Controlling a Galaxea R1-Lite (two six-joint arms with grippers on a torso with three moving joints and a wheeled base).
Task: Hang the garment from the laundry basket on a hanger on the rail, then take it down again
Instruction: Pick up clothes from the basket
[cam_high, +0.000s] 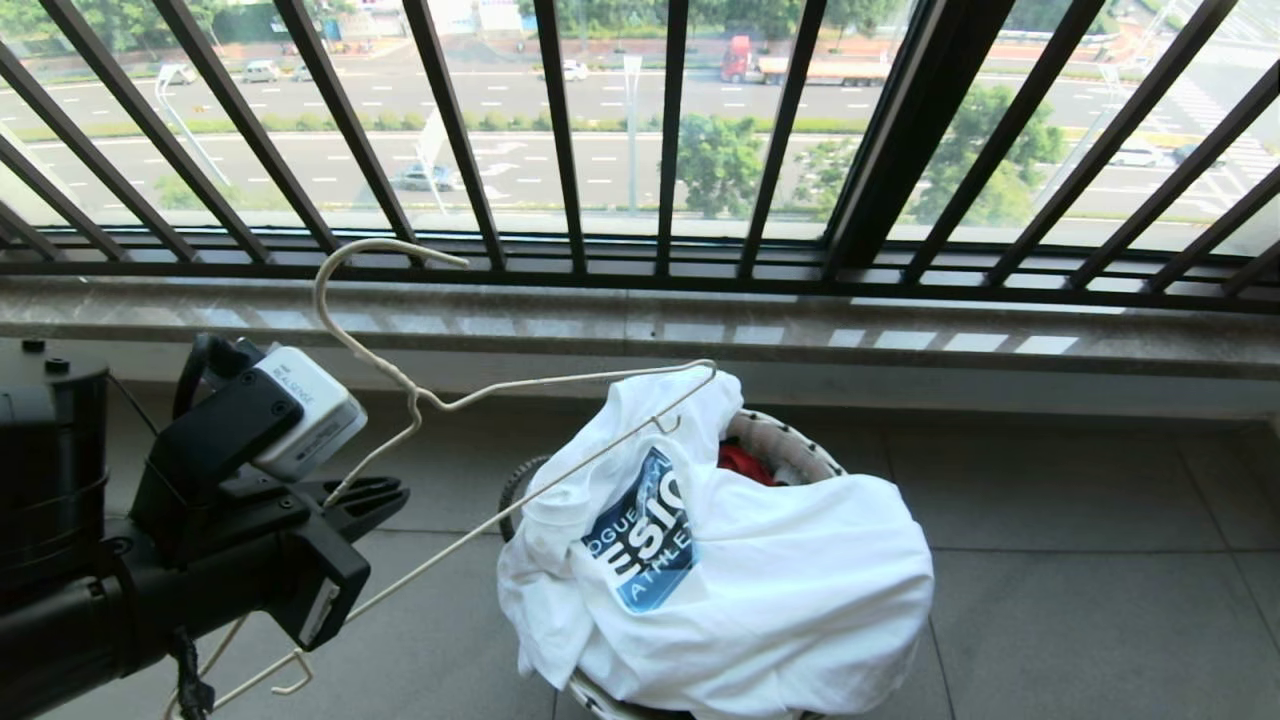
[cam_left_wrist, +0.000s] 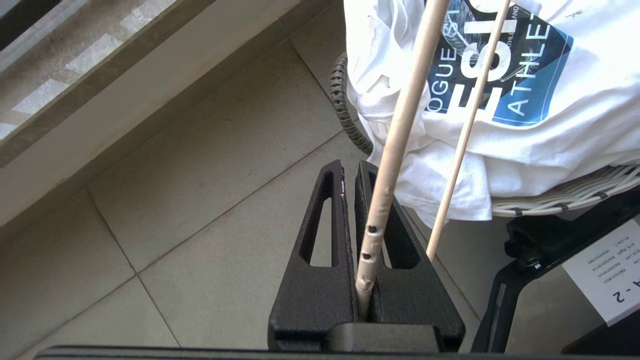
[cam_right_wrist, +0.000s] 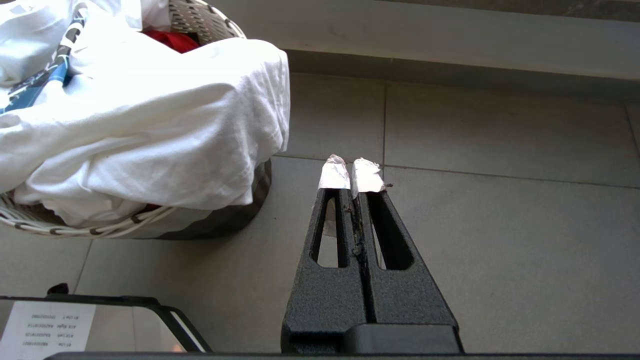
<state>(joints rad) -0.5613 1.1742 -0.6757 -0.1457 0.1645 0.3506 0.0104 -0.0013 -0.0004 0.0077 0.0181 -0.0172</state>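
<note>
The garment, a white T-shirt with a blue logo, is heaped over the laundry basket on the floor. My left gripper is shut on the cream wire hanger, left of the basket. The hanger's far tip is in the air above the shirt. In the left wrist view the wire runs out from between the left gripper's closed fingers across the shirt and the basket rim. My right gripper hangs shut and empty over the tiles beside the basket and shirt. The rail is out of view.
A black railing of vertical bars and a stone sill close off the far side. A red garment shows inside the basket under the shirt. Part of my dark base with a white label stands near the basket.
</note>
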